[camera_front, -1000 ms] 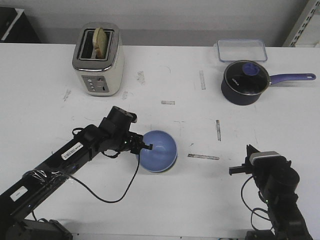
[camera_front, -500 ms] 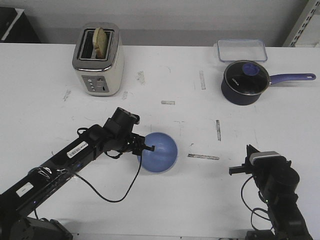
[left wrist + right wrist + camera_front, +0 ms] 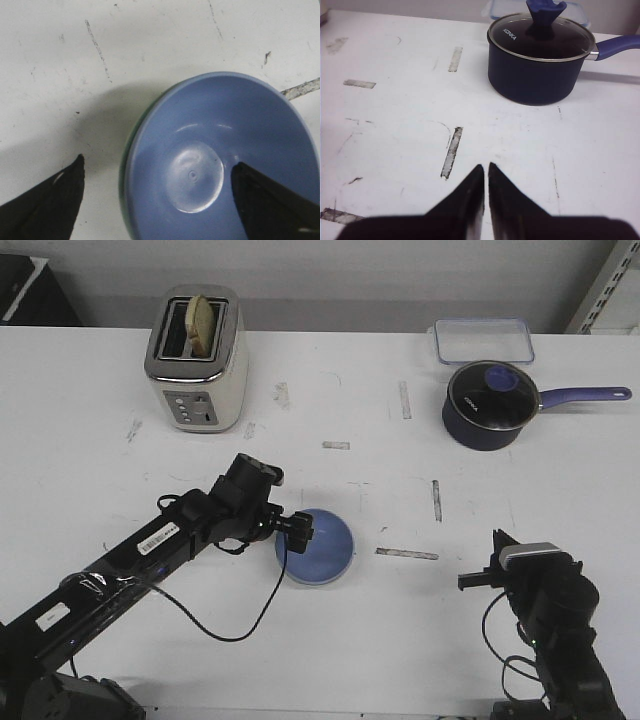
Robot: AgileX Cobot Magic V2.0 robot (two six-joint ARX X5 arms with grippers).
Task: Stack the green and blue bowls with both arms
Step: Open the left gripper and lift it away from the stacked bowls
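Just below the middle of the frame the blue bowl sits nested in the green bowl, the left gripper spread wide above its rim, while the right gripper rests pinched together at lower right, empty.

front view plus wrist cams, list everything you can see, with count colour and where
blue bowl: 1, periwinkle, centre of table, nested in the green one
green bowl: 1, only a thin mint rim showing under the blue bowl
toaster: 1, cream and silver, far left, bread slice in one slot
saucepan: 1, dark navy, glass lid, far right
container: 1, clear, behind the saucepan
table: 1, white, scuffed
left gripper: 1, black, open, straddling the blue bowl's rim
right gripper: 1, black, shut, near right, empty
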